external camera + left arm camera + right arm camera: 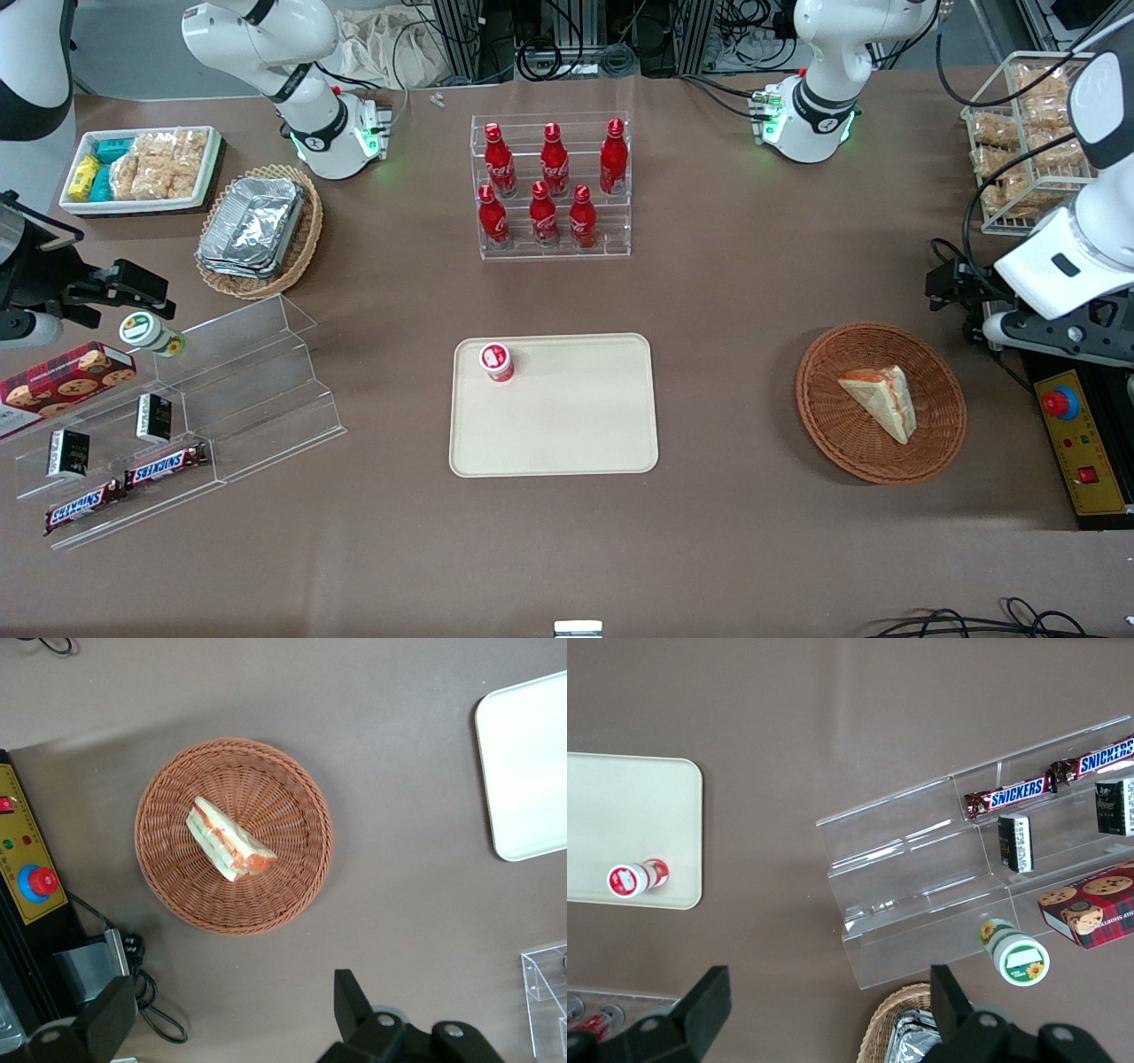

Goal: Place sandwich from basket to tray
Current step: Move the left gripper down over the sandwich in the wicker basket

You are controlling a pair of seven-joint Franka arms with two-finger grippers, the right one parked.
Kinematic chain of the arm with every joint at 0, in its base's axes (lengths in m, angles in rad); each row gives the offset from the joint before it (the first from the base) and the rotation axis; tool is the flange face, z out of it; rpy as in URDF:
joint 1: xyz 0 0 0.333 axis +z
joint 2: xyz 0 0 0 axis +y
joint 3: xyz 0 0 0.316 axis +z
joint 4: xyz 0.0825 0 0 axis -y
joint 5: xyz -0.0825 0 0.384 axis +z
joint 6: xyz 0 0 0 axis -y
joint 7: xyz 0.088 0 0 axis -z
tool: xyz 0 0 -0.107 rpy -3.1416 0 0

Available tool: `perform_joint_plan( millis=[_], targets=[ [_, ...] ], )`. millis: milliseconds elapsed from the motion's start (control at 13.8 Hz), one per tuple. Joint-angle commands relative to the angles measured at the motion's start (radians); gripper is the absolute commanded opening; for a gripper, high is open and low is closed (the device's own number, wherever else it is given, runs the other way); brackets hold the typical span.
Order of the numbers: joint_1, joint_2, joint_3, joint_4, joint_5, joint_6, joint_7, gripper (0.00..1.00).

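Approach step: gripper [229, 1014] released, empty, high above basket [168, 864]; sandwich [229, 840] inside; next, descend, grasp.

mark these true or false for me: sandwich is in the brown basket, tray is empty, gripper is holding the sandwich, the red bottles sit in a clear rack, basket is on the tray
1. The sandwich lies in the basket. True.
2. The tray is empty. False: a small red-and-white bottle stands on it, in a corner.
3. The gripper holds the sandwich. False: it is open and hangs above the table beside the basket, touching nothing.
4. The red bottles stand in a clear rack. True.
5. The basket sits on the tray. False: it rests on the table, apart from the tray, toward the working arm's end.
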Motion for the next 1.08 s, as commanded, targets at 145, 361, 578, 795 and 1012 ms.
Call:
perform_joint_plan(
  millis=[145,361,578,795,1012],
  targets=[
    [0.003,0.038,-0.001,0.042,0.014,-0.033,-0.011,1.00],
    [0.026,0.071,0.001,0.006,-0.027,0.005,-0.378,1.00],
    [0.032,0.037,0.004,-0.238,-0.010,0.240,-0.453,1.00],
    [0.032,0.063,0.041,-0.358,-0.004,0.382,-0.715,1.00],
    [0.033,0.107,0.047,-0.461,0.080,0.526,-0.731,1.00]
  ],
)
